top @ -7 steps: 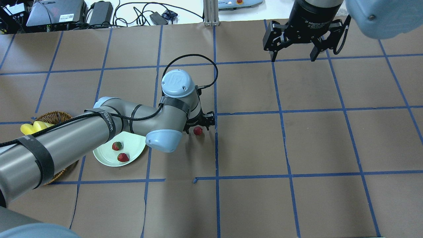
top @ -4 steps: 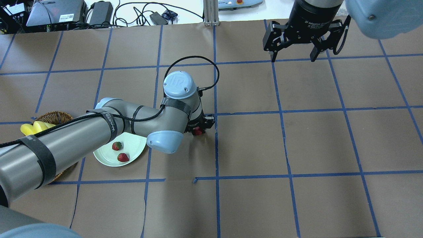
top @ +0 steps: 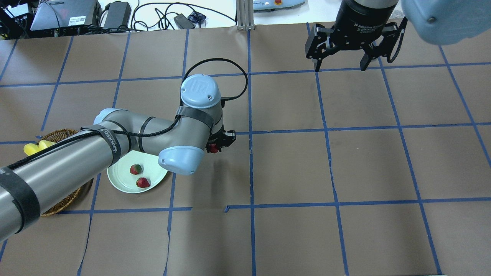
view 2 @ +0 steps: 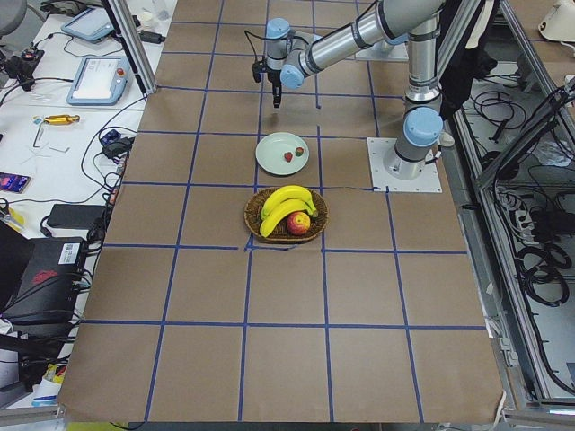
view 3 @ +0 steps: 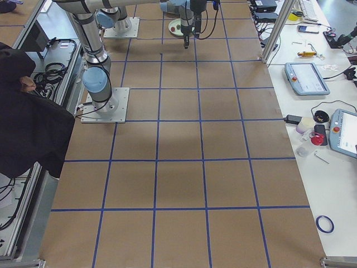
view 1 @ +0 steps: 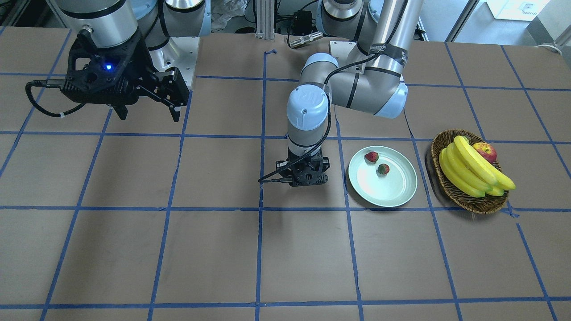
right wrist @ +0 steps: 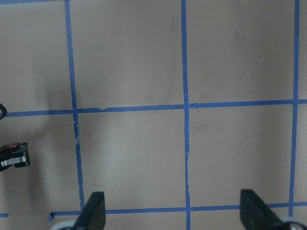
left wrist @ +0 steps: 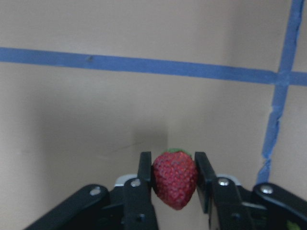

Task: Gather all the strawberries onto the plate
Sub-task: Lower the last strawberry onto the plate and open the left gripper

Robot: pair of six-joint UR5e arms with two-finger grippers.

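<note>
My left gripper [left wrist: 173, 177] is shut on a red strawberry [left wrist: 174, 179] with a green cap and holds it above the brown table. The held strawberry also shows in the overhead view [top: 213, 148], to the right of the plate. The pale mint-green plate [top: 121, 180] holds two strawberries [top: 135, 169] [top: 142, 182]. In the front-facing view the left gripper [view 1: 304, 176] hangs left of the plate [view 1: 397, 189], the held berry hidden. My right gripper [top: 339, 63] is open and empty, high at the far right.
A brown wicker basket [view 1: 450, 189] with bananas [view 1: 468, 171] and an apple [view 1: 485, 151] stands beside the plate, partly under my left arm in the overhead view. Blue tape lines grid the brown table [top: 345, 172]. Cables and devices lie beyond the far edge.
My left gripper closed on the strawberry, lifted it off the table and moved left toward the plate. The right gripper has stayed put.
</note>
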